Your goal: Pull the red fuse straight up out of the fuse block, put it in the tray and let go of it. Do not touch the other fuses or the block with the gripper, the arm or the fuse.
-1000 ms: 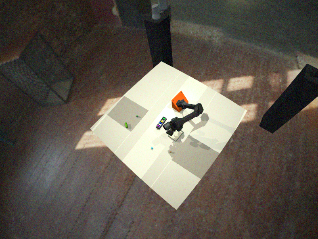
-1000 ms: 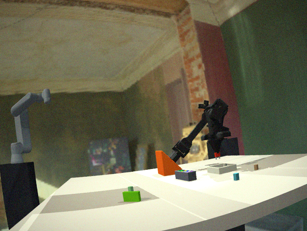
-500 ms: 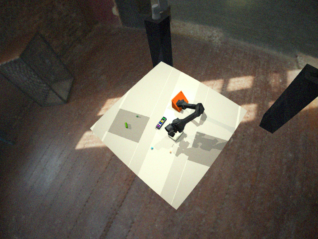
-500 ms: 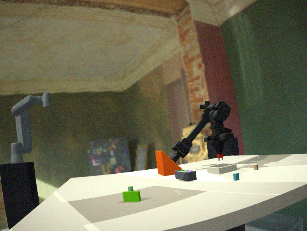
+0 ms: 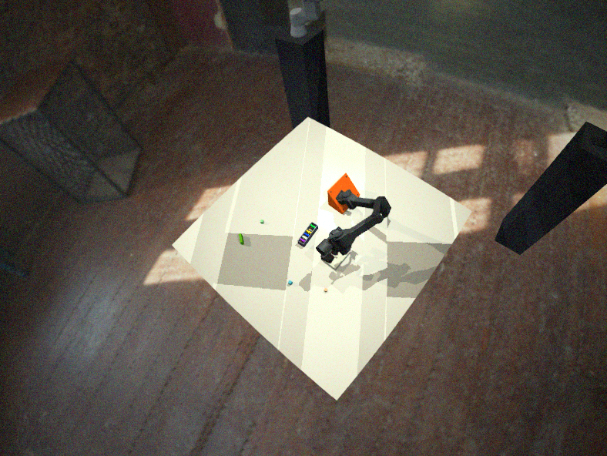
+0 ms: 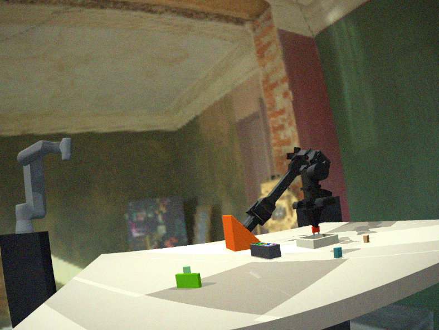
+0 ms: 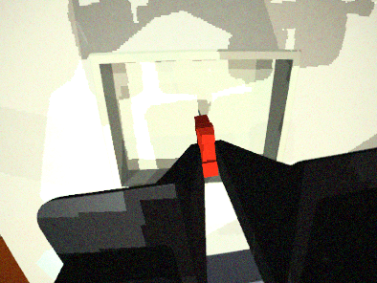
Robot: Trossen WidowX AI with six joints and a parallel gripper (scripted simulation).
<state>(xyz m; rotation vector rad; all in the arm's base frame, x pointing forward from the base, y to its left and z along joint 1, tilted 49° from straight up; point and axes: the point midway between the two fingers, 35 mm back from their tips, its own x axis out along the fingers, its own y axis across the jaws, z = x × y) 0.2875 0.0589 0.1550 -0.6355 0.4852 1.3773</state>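
Note:
My gripper is shut on the red fuse and points down over the tray. The fuse is out of the block, upright, with its prongs down. It is over the inside of the pale grey tray, low, about at rim height in the exterior view; the exact gap to the tray floor cannot be told. In the top view the arm hides the fuse and most of the tray. The dark fuse block stands beside the tray and holds the other coloured fuses.
An orange wedge stands by the arm's base. A teal block and a tan block are near the tray. A bright green block and a small pale green one lie beyond the fuse block.

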